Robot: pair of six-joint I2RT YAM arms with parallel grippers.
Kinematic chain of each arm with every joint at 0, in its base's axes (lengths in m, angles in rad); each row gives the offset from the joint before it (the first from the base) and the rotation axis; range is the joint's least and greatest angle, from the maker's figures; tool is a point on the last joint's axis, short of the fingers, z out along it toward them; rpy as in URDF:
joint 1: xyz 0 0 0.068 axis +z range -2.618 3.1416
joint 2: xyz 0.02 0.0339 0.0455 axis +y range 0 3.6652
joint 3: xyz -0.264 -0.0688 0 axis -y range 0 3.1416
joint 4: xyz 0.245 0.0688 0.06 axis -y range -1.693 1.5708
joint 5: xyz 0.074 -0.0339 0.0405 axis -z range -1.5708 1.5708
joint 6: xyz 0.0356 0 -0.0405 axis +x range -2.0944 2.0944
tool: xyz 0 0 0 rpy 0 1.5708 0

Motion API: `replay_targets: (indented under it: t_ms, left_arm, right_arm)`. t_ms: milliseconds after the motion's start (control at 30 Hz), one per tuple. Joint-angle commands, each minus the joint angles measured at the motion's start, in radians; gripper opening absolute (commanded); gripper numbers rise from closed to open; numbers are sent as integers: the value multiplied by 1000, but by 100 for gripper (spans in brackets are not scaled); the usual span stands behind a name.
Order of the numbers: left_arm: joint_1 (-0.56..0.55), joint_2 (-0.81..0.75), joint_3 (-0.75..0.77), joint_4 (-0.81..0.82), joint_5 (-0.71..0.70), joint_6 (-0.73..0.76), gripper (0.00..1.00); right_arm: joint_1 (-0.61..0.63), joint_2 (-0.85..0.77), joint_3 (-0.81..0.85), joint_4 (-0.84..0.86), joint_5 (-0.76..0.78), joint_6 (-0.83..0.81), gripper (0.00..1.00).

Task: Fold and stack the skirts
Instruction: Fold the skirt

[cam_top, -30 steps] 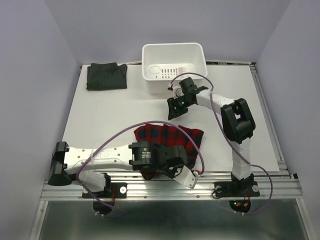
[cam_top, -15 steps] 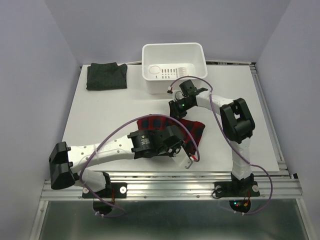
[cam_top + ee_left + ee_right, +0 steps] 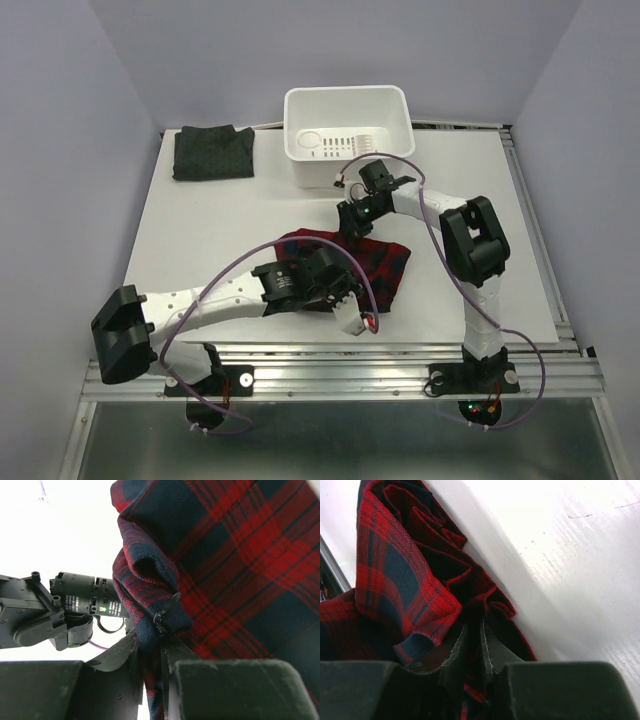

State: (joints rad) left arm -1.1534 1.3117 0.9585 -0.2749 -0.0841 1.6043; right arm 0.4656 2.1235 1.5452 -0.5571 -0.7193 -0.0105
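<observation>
You see your left gripper and right gripper each clamped on a fold of the plaid skirt, bunched on the table near its front edge, the grey skirt lying folded at the far left corner, left of the white tub, and white print on a black motor housing too small to read.

From above, the left arm covered the part of the plaid skirt nearest the near edge of the table. In the wrist views, cloth hid the fingertips of the left tool and the right tool, and picture edges cropped the skirt. We could not make out the folds of the grey skirt from above.
</observation>
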Motion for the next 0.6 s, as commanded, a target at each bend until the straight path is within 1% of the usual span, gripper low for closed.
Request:
replay_targets:
  t_ms: [0, 133, 233, 267, 367, 433, 567]
  left_arm:
    - [24, 3, -29, 175, 23, 118, 0]
    - [61, 47, -18, 207, 33, 112, 0]
    - [84, 67, -40, 267, 35, 135, 0]
    - [98, 72, -55, 316, 35, 150, 0]
    - [116, 99, -61, 362, 41, 151, 0]
    - [126, 119, -64, 385, 46, 148, 3]
    - [146, 153, -84, 497, 55, 158, 7]
  right_arm:
    - [1, 0, -14, 2, -52, 4, 21]
    - [10, -8, -28, 5, -63, 6, 21]
    - [19, -7, -33, 8, -71, 6, 21]
    - [28, -2, -33, 8, -69, 6, 21]
    - [28, 4, -30, 8, -69, 7, 21]
    - [28, 6, -28, 9, -72, 7, 21]
    - [28, 7, -28, 6, -74, 7, 21]
